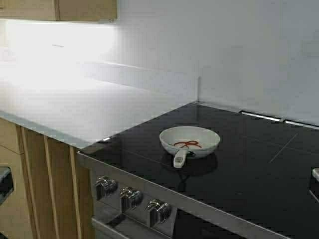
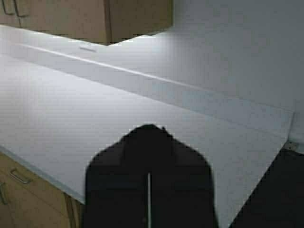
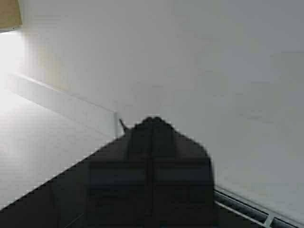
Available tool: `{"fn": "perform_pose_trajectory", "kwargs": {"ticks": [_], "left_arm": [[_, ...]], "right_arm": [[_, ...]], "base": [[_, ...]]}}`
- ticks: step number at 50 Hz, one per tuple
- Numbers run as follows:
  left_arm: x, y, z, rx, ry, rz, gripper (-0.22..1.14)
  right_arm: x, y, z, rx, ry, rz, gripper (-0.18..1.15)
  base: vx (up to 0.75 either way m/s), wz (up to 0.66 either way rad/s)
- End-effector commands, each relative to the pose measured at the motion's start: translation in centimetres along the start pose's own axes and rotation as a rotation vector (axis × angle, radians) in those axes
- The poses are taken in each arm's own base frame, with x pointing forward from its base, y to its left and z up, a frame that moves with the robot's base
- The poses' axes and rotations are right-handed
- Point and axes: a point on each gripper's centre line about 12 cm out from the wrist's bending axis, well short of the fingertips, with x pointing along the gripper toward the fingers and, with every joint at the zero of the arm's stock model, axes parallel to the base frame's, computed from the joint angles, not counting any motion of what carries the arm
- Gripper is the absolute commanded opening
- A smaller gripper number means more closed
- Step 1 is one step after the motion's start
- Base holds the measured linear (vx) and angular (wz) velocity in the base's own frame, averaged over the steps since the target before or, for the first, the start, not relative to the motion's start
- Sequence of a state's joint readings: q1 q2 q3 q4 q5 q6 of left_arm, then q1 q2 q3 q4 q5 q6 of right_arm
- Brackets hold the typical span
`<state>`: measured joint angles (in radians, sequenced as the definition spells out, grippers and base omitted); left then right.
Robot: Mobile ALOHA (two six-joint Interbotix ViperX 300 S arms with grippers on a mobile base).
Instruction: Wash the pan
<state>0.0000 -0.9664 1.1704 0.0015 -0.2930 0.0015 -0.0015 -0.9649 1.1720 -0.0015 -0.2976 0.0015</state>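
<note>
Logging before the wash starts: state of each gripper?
Left gripper: shut, holding nothing.
Right gripper: shut, holding nothing.

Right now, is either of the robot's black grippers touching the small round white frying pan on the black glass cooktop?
Apart. The high view shows the small round white frying pan alone on the black glass cooktop, no gripper near it.
</note>
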Motion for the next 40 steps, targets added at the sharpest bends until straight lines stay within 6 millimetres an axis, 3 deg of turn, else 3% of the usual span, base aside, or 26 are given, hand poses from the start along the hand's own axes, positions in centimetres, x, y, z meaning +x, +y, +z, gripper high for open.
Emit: {"fn": "perform_pose_trajectory", "kwargs": {"ticks": [1, 14, 27, 40], "left_arm": [[-0.1, 0.2, 0.1, -0.031, 0.044, 0.011, 0.03], [1.4, -2.0, -1.1, -0.166, 0.165, -0.079, 1.06], [3.6, -7.5, -5.5, -0.35, 0.286, -0.258, 0.99], [5.3, -10.7, -11.7, -0.434, 0.402, -0.333, 0.99]], "right_arm": [[0.2, 0.1, 0.1, 0.002, 0.0, 0.006, 0.08], [0.1, 0.1, 0.0, -0.003, 0.005, 0.005, 0.08], [0.1, 0.1, -0.1, -0.004, 0.006, 0.005, 0.08], [0.1, 0.1, -0.3, -0.001, 0.011, 0.005, 0.08]], "base": [[0.0, 0.0], [0.0, 0.0], [0.0, 0.0], [0.0, 0.0]]}}
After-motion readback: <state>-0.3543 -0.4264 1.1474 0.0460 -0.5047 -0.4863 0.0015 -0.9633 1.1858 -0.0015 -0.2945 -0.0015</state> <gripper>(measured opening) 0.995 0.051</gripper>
